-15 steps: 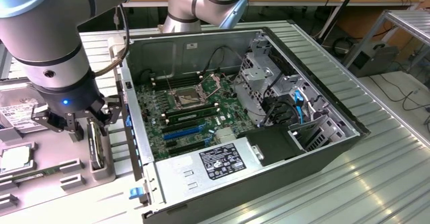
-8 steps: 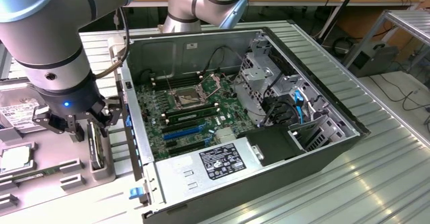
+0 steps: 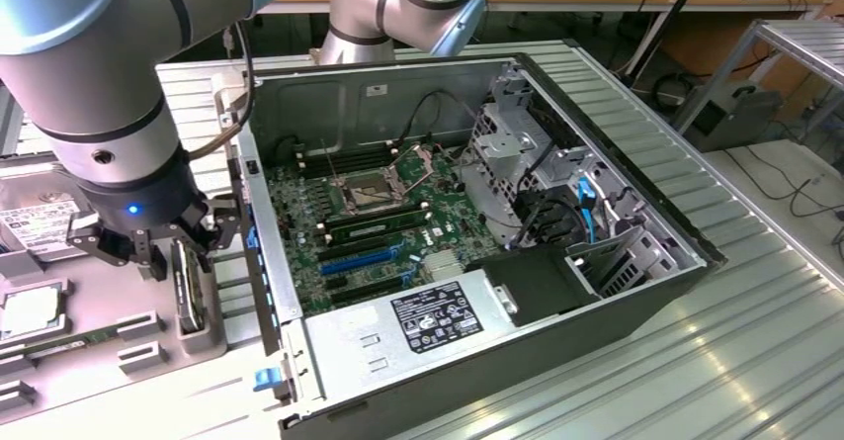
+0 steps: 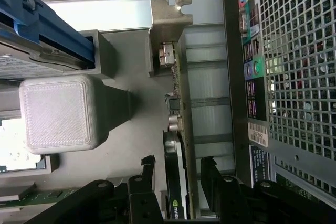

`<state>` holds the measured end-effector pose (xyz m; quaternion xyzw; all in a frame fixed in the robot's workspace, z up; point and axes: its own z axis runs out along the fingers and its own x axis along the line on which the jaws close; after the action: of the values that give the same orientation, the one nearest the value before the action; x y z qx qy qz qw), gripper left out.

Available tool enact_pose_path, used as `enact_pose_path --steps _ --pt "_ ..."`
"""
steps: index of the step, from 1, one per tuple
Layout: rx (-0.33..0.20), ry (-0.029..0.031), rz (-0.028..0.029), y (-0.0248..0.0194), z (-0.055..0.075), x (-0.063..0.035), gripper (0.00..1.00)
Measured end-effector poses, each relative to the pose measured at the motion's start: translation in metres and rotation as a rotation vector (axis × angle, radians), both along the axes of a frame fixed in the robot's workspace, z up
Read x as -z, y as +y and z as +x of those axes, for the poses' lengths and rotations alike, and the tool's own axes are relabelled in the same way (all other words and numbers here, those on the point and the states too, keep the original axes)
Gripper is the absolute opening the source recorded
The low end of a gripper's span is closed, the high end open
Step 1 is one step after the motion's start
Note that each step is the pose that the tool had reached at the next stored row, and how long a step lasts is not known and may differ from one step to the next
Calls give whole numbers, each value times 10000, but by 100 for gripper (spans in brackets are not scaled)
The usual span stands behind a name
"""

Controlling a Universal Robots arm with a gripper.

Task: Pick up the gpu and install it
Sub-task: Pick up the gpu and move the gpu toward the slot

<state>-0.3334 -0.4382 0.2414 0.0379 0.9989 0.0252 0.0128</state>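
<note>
fingers point(image 4: 210, 174) open, straddling gpu point(image 4: 179, 129) | wrist: silver bracket point(image 4: 169, 17) | exterior: computer case point(image 3: 659, 168) beside

1. Black two-finger claw point(image 4: 179, 162) straddles edge-on green circuit card with black cooler point(image 4: 180, 124); fingers parted.
2. Card's silver metal bracket point(image 4: 168, 17) lies beyond fingertips.
3. Grey perforated metal case wall point(image 4: 299, 77) beside one finger.
</note>
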Motion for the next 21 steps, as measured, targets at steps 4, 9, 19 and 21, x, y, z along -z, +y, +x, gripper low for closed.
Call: enact_pose_path --steps 4,9,19,21 --pt "0 -2 2 0 0 7 48" --pt "0 -3 3 0 0 51 48" --pt "0 -3 -18 1 0 35 48" --pt "0 -1 -23 0 0 33 48"
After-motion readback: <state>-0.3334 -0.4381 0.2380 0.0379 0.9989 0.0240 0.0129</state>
